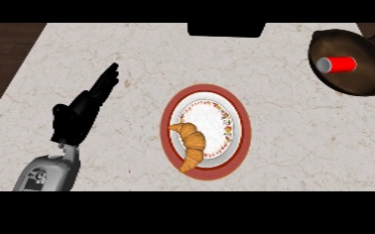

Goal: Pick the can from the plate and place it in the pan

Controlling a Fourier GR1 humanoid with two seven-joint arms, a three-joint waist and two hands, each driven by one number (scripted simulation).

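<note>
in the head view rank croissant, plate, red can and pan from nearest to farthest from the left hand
From the left hand:
1. Croissant and plate, centre counter: too close to call.
2. Pan, far right edge.
3. Red can, lying in the pan; nearly level with it.

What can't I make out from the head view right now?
- Right hand: shows nowhere in the head view.
- Pan: cut off by the right edge; can lies in it.
- Dark object at counter's far edge: cut by the top band, unidentifiable.
- Left hand: palm side hidden, fingers straight.
</note>
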